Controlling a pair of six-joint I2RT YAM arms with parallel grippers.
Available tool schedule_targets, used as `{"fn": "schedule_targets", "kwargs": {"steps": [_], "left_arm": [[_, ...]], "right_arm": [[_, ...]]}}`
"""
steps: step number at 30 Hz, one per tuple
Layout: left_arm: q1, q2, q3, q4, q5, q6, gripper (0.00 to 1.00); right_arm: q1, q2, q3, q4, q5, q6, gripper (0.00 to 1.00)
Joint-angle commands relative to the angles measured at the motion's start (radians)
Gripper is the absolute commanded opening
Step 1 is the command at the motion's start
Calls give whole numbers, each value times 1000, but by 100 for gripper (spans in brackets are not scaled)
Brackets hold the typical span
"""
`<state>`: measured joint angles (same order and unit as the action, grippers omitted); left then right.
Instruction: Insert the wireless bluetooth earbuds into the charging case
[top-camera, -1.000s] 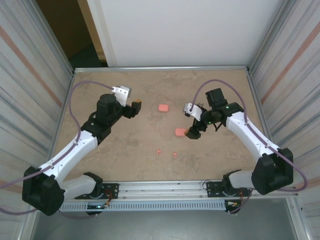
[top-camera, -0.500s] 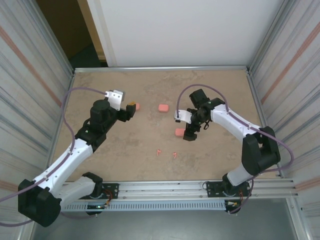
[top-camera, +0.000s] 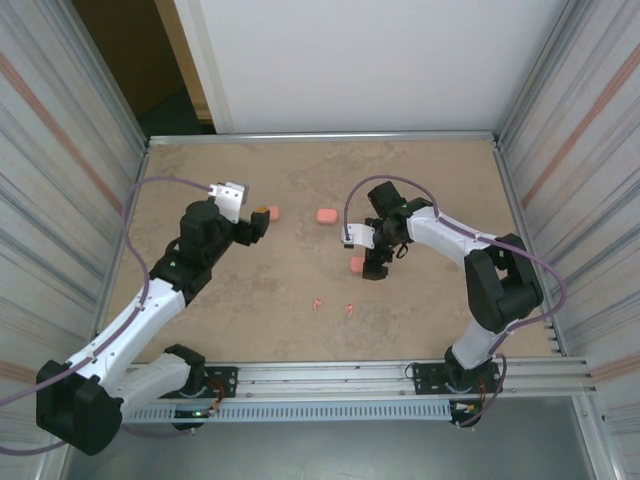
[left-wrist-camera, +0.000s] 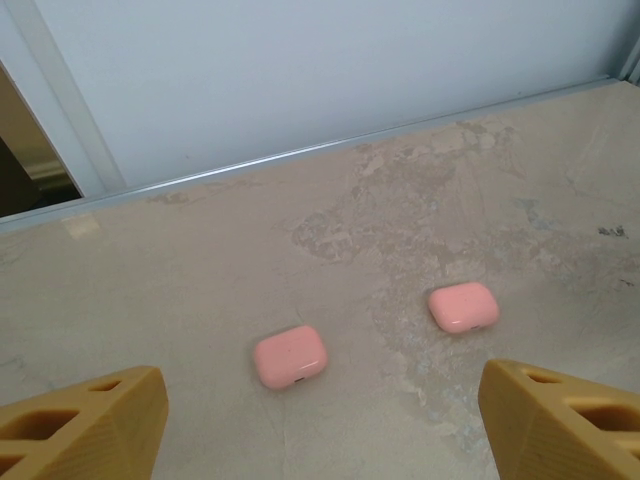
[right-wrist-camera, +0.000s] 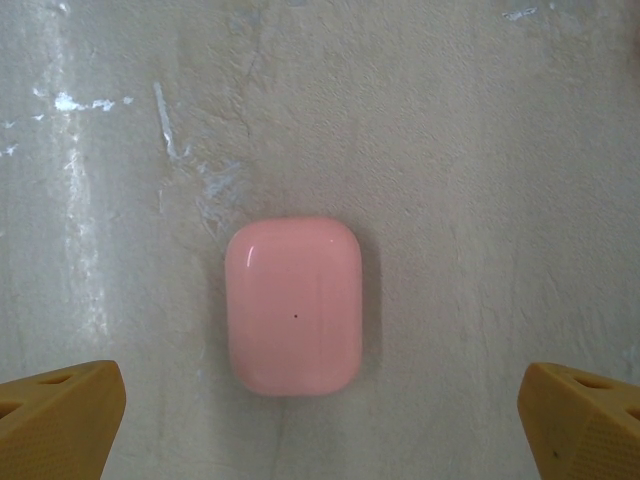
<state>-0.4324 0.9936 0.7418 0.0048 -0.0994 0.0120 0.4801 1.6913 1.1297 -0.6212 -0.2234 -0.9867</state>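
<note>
I'm hovering the right gripper (right-wrist-camera: 320, 402), jaws spread wide and empty, directly above the pink case (right-wrist-camera: 293, 305). Two earbuds (top-camera: 317, 303) are lying loose on the near side of that case. My left gripper (left-wrist-camera: 322, 400) is gaping empty well to its left.

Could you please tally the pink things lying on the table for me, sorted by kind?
Pink charging cases: 3, namely the left case, middle case and right case.
Tiny pink earbud specks: 2, namely the left speck and right speck; they are too small to tell whether each is a single earbud.
Total: 5
</note>
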Motion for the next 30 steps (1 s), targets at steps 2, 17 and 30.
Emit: {"fn": "schedule_targets", "kwargs": {"steps": [2, 17, 30], "left_arm": [[9, -8, -10, 15, -7, 11, 81], [16, 16, -10, 26, 12, 6, 82], [18, 31, 1, 24, 14, 4, 82]], "right_arm": [[12, 48, 22, -5, 28, -35, 99], [18, 135, 34, 28, 55, -38, 78], [30, 191, 57, 2, 61, -17, 52]]}}
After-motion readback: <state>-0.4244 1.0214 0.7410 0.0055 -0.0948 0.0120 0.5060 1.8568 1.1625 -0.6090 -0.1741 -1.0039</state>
